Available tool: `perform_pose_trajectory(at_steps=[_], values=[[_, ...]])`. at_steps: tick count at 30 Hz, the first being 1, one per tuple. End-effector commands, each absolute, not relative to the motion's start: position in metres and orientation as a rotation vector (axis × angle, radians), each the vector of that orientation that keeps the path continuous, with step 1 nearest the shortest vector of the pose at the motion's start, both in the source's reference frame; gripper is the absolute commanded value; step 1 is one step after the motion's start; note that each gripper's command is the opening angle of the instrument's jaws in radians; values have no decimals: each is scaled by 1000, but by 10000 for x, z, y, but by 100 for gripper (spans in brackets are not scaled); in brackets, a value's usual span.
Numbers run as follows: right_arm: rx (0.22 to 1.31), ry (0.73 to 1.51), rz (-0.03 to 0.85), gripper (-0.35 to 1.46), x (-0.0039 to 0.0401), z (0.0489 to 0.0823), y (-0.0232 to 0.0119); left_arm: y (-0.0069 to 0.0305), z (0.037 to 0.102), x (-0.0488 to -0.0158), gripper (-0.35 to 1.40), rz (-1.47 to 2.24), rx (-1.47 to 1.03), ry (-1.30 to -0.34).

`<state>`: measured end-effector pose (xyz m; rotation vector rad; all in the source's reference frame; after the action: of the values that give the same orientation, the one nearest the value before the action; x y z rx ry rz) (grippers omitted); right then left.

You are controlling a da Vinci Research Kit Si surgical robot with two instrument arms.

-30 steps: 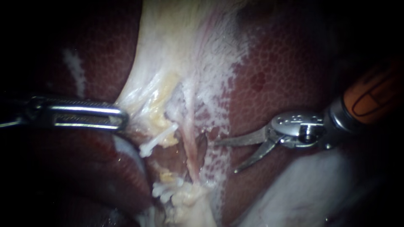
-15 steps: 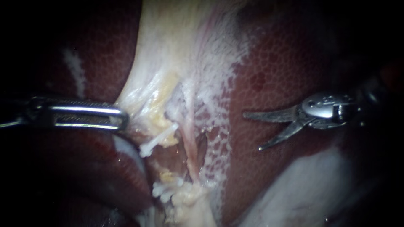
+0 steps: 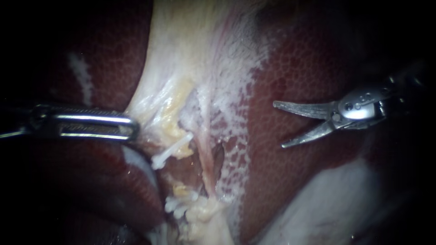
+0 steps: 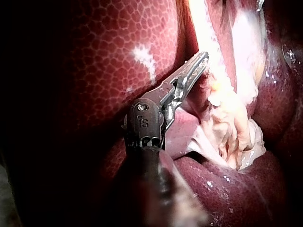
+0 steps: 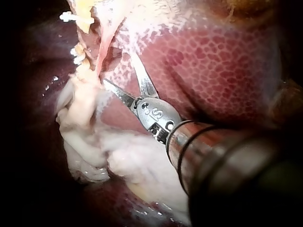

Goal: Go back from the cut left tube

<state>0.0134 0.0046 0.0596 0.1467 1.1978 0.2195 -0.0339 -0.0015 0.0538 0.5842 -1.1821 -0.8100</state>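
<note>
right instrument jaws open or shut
Open: the right instrument shows a clear gap between its two jaws, with nothing held between them.

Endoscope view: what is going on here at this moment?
The right instrument hangs over the liver with its blades open and holding nothing, off to the side of the white clips. The left instrument rests with its tip at the edge of the pale tissue, next to those clips.
</note>
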Motion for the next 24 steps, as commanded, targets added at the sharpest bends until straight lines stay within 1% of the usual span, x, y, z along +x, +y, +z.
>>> perform_pose_trajectory(at_steps=[1, 10, 18, 24], values=[[144, 1199, 213, 143, 134, 595, 45, -16, 539, -340, -35, -810, 583, -1182], [100, 1194, 164, 143, 137, 584, 41, -15, 546, -342, -35, -807, 584, -1183], [74, 1192, 131, 143, 136, 585, 41, -18, 555, -346, -35, -804, 580, -1183], [61, 1189, 118, 143, 132, 589, 43, -19, 575, -350, -35, -794, 580, -1179]])
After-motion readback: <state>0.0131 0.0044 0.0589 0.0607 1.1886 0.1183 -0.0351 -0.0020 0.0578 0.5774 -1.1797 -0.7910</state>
